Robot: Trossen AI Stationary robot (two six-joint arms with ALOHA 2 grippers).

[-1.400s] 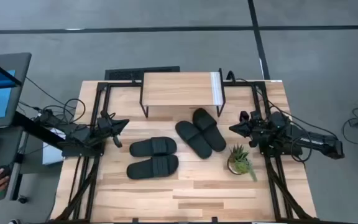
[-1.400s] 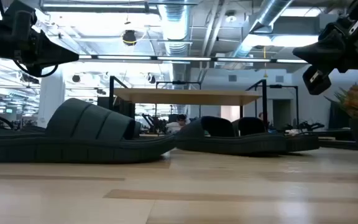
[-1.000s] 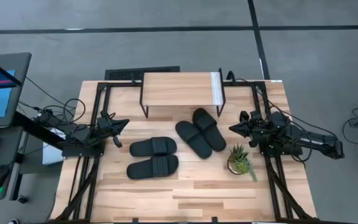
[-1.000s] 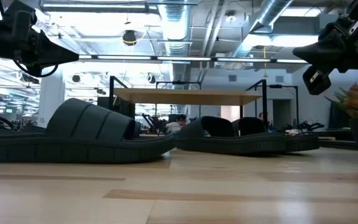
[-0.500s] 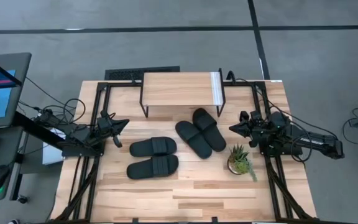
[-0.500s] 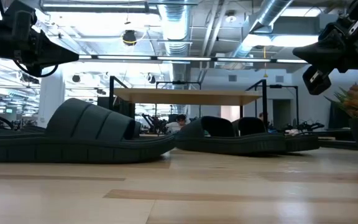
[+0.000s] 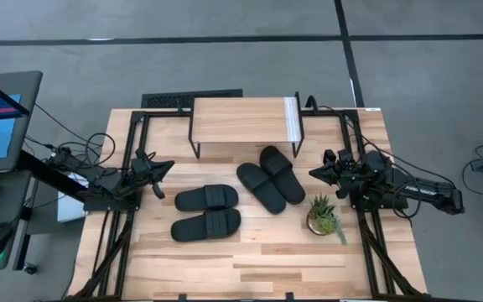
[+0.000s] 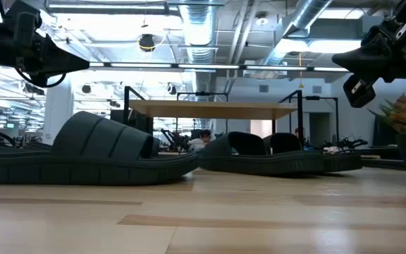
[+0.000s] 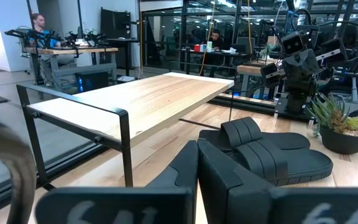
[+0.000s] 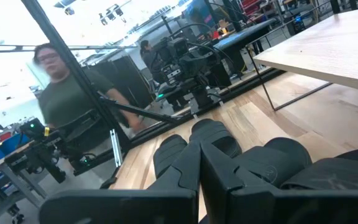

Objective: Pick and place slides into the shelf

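Observation:
Several black slides lie soles down on the wooden table. One pair lies side by side at the left centre [image 7: 206,198] [image 7: 206,225]; another pair lies slanted toward the right [image 7: 261,187] [image 7: 282,174]. The shelf [image 7: 241,120], a low rack with a light plank top, stands on its black legs at the table's far middle. My left gripper [image 7: 168,167] hovers shut at the table's left side, pointing level toward the slides. My right gripper [image 7: 313,174] hovers shut at the right side, pointing back toward them. Neither gripper touches anything.
A small potted plant [image 7: 324,216] stands just in front of the right gripper, near the slanted pair. Black frame rails [image 7: 132,143] run along both sides of the table. Bare wood lies along the near edge [image 7: 250,268]. A person [image 10: 61,93] shows beyond the table.
A person's hand at the desk left of the table has drawn out of the high view. Both arms and the slides have kept still.

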